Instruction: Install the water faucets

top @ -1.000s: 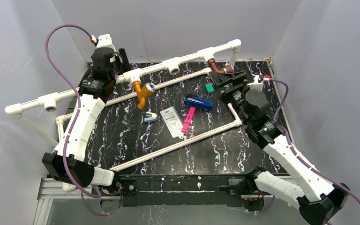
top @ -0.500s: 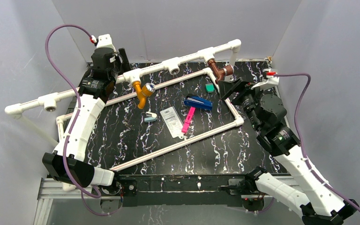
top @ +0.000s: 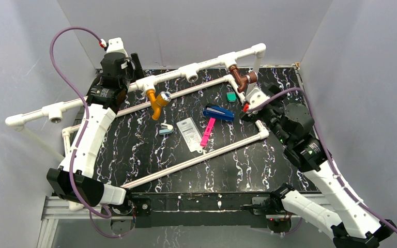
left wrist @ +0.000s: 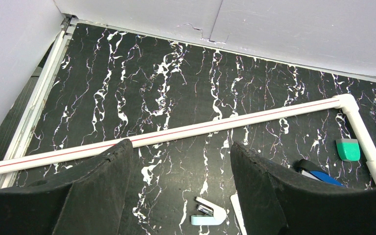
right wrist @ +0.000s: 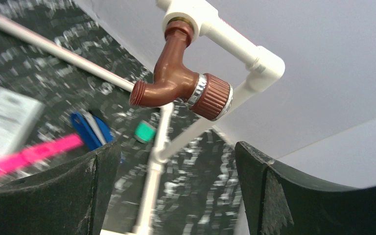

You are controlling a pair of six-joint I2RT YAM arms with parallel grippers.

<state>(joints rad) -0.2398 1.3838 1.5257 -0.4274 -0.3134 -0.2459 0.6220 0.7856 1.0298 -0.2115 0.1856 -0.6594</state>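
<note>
Left gripper (left wrist: 180,144): jaws apart, nothing between them. It sits at the far left of the worktop (top: 150,155), up by the raised white pipe run (top: 207,63), and its wrist view looks down on bare marble and a low pipe (left wrist: 215,126).

Orange faucet (top: 156,99): hangs spout-down from a tee (top: 147,82) on that raised run, silvery knob facing right. It is just right of the left gripper, not touching it, and not in the left wrist view.

Mid-worktop clutter: small pale-blue stapler (top: 166,129), flat clear packet (top: 190,133), pink tool (top: 207,132), blue stapler (top: 218,112), teal block (top: 231,96).

Brown faucet (right wrist: 176,83): hangs from a tee (right wrist: 188,12) further right on the same run, with its ribbed knob to the right in the wrist view.

Right gripper (right wrist: 175,147): jaws wide apart and holding nothing. The brown faucet is above and ahead of the gap, roughly centred between the fingers and clear of both.
</note>
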